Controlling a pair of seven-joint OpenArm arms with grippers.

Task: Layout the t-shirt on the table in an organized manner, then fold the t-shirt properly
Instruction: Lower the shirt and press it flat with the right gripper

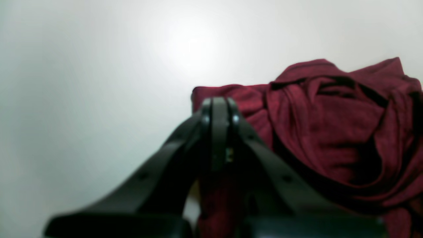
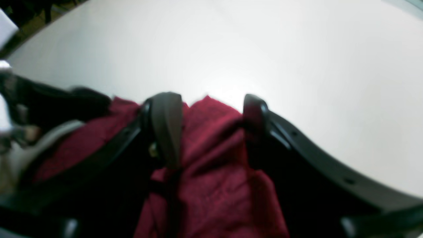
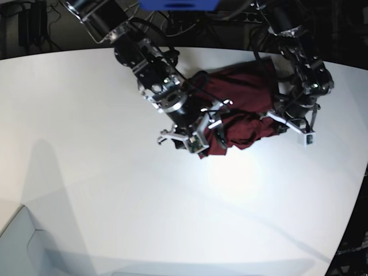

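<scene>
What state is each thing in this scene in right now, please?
T-shirt: crumpled in a heap, not laid out or folded.
Left gripper: shut, cloth beneath it; grip unclear.
Right gripper: open, jaws astride a bunch of shirt.
Table: bears the shirt near its far edge.

Black curved fingers (image 2: 165, 125) (blurred), perhaps silver brackets on wrists

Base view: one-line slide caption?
Two black arms work a crumpled dark maroon-red jersey t-shirt on the glossy white table; right gripper open, left gripper shut.
</scene>
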